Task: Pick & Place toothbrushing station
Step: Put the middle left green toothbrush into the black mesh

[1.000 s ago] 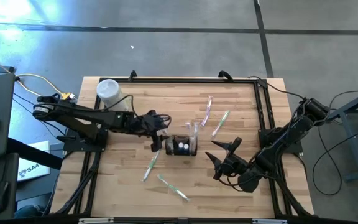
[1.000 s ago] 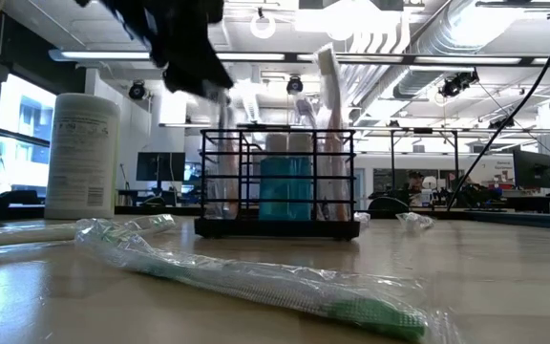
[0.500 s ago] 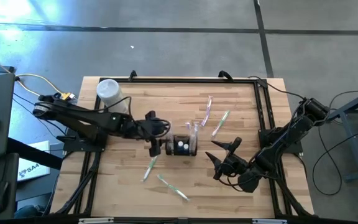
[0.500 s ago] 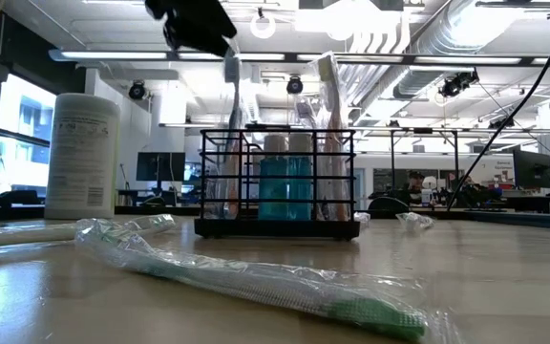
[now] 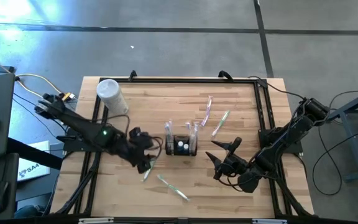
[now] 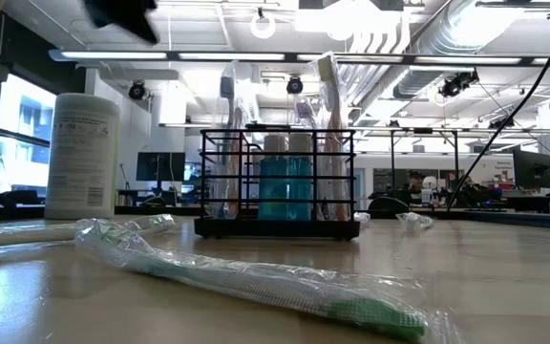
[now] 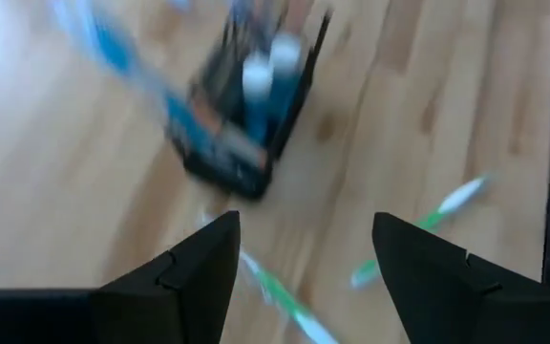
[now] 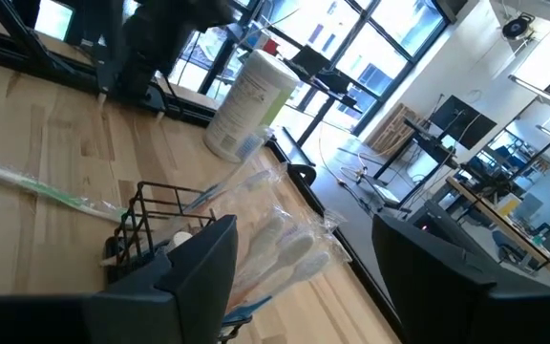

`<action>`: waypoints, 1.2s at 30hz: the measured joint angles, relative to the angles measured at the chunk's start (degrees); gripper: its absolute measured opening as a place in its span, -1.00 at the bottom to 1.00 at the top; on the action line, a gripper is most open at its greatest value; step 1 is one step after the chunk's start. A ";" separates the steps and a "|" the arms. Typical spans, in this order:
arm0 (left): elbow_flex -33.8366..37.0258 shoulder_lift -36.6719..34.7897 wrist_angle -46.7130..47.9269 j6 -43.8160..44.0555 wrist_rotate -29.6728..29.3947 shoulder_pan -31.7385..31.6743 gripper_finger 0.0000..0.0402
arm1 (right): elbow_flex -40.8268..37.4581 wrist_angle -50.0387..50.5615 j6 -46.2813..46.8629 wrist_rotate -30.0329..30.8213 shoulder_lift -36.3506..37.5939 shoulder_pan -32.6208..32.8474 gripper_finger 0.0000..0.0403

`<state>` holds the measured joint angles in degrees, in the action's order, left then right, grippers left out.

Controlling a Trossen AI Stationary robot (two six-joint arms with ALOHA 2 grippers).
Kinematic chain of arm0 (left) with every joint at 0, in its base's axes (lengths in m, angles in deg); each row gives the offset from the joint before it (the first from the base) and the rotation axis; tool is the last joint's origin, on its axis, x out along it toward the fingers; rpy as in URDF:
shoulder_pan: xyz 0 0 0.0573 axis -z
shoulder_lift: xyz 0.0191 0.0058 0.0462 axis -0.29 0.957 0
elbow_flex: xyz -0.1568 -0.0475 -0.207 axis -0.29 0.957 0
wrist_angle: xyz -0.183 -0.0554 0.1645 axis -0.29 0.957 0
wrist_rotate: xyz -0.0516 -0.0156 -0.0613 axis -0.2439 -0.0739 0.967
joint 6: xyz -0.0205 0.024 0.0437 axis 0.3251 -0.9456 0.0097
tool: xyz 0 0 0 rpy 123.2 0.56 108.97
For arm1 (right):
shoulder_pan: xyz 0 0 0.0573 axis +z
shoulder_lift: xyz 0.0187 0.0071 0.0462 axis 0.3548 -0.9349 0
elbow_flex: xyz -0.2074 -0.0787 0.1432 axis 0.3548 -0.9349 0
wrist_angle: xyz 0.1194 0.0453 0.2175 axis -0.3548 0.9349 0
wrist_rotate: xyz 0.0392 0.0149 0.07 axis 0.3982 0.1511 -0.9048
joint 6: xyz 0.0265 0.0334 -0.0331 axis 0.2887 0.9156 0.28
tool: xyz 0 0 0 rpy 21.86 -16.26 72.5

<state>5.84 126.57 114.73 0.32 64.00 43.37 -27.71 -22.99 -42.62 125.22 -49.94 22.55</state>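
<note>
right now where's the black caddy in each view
High view: caddy at table centre, between the arms.
Low view: caddy mid-picture, standing on the table.
Left wrist view: caddy ahead of the open left gripper, blurred.
Right wrist view: caddy just beyond the open right gripper.
Shared landmark: white canister, absent from the left wrist view.

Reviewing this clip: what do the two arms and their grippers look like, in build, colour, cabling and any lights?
Both arms are dark, jointed and slim. The left gripper and right gripper each have two black, angular, wedge-shaped fingers. A small green light glows on the left arm; a yellow cable runs near its base, black cables by the right arm.
</note>
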 joint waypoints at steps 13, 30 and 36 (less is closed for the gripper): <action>3.71 10.88 1.71 23.90 10.71 -3.17 0.18 | 0.00 0.06 -0.51 -0.20 0.00 -0.90 0.17; 3.75 22.48 -0.26 18.97 21.79 -10.00 0.18 | 0.02 4.32 3.17 -3.31 0.00 -2.84 0.17; 3.81 24.47 -0.47 19.41 21.79 -9.92 0.18 | 0.02 4.45 3.65 -3.35 0.00 -2.84 0.17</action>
<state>9.64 151.05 114.26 19.73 85.79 33.46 -27.69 -18.54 -38.96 121.87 -49.94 19.71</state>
